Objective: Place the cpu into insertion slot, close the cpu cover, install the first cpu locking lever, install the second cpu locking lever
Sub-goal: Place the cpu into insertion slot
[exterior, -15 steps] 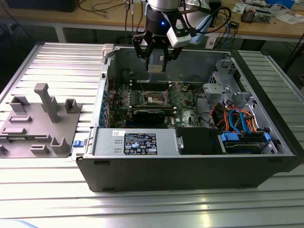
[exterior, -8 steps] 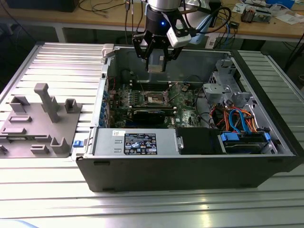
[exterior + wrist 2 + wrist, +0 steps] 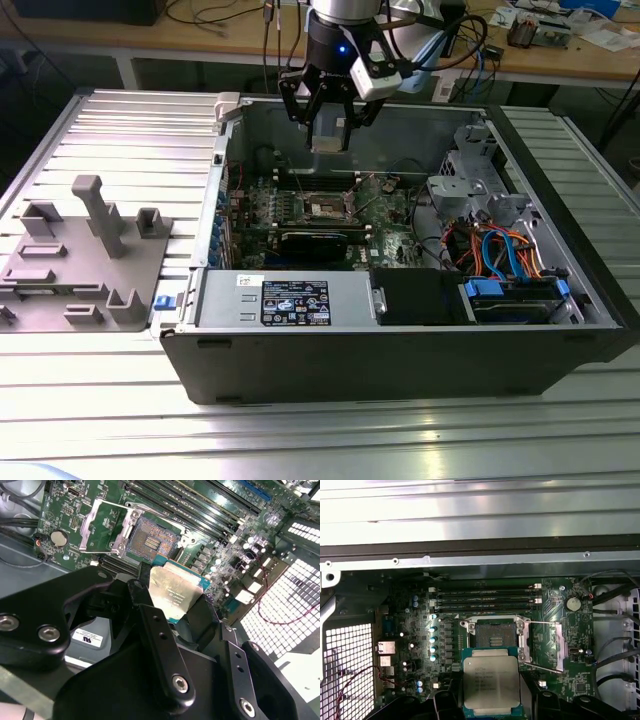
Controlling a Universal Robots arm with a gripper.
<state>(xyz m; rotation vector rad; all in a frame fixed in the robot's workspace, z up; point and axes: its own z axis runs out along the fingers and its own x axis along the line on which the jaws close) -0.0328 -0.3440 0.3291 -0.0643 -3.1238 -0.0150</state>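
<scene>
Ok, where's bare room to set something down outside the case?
The ribbed metal table is bare along the camera side of the open black computer case and of the grey plastic fixture. Inside the case it is crowded.

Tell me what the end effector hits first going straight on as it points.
It points down into the case. The cpu held in the end effector would probably land at or just beside the open slot; depth is unclear.

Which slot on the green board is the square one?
The socket right by the shiny chip: it is square, with a dark middle and a silver rim. The other slots are long, thin and black.
</scene>
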